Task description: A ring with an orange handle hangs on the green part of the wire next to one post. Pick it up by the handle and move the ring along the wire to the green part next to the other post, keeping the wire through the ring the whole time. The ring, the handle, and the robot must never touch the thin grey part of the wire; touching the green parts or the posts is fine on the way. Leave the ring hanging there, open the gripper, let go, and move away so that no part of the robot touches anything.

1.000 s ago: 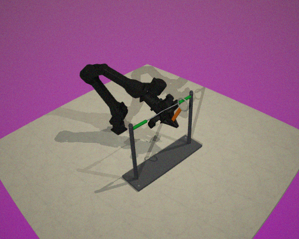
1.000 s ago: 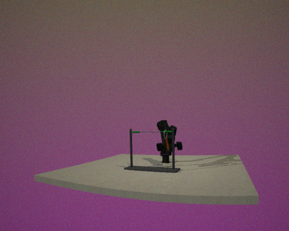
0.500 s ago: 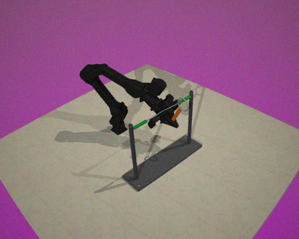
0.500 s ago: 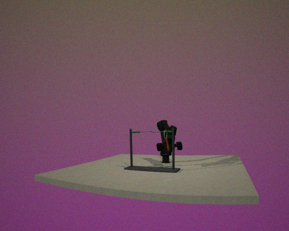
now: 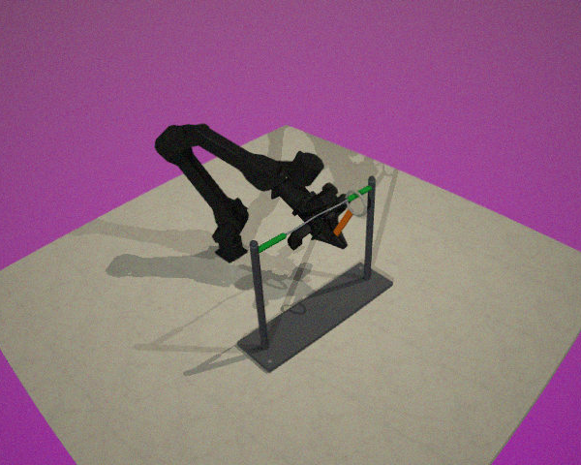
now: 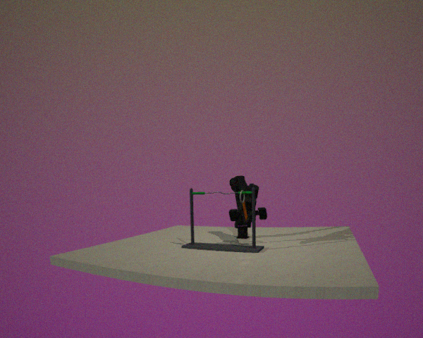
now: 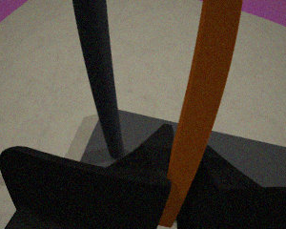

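Ring at the right-hand green section, handle gripped

Ring (image 5: 364,212) (image 6: 240,201): pale, thin, round; around the right green section (image 5: 359,193) (image 6: 246,192), near the right post (image 5: 369,230) (image 6: 254,222) (image 7: 101,81). Handle (image 5: 343,222) (image 6: 244,210) (image 7: 207,91): orange, straight-edged bar. Posts: dark grey, round. Base plate (image 5: 316,320) (image 6: 223,247) (image 7: 257,157): flat, dark, rectangular. Tabletop (image 5: 406,380) (image 6: 168,265) (image 7: 153,57): beige, faintly mottled.

Top view shows the grey wire (image 5: 311,219) (image 6: 217,192) sloping; exterior view shows small waves in it. Wrist view gives the handle between the fingers; ring out of frame there.

Gripper (image 5: 335,233) (image 6: 245,217) (image 7: 173,134) closed on the handle. Black arm (image 5: 235,155) (image 6: 237,183) bent high at the elbow, forearm sloping down toward the wire.
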Motion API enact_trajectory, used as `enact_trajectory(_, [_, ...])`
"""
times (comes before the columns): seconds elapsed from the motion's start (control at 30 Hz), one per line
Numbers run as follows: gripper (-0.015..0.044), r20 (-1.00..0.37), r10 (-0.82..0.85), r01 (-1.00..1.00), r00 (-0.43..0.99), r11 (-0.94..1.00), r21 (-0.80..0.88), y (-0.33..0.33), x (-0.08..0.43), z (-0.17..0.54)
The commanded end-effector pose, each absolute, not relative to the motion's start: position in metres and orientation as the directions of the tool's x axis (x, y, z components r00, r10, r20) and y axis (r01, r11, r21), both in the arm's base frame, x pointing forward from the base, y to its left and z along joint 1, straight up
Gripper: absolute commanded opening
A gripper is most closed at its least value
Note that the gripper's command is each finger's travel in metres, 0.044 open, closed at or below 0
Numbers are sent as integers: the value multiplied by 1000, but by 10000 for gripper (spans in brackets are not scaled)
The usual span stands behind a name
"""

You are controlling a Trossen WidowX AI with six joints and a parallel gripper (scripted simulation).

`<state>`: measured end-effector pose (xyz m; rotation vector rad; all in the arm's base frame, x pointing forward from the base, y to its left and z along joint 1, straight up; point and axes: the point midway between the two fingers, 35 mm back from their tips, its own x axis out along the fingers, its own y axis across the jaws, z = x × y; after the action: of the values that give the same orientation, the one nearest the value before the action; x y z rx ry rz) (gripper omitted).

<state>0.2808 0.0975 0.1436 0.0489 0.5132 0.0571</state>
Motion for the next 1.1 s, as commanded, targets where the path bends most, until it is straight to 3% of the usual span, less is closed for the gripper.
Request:
enact_trajectory(0.0, [-150,-494,62,-38,867,998,59,97,280,141])
enact_trajectory(0.27, [-150,-494,62,-38,867,998,59,97,280,141])
enact_trajectory(0.67, [160,-490,67,-42,869,997,61,98,279,144])
enact_trajectory(1.07, [160,-496,64,-39,866,997,60,96,249,160])
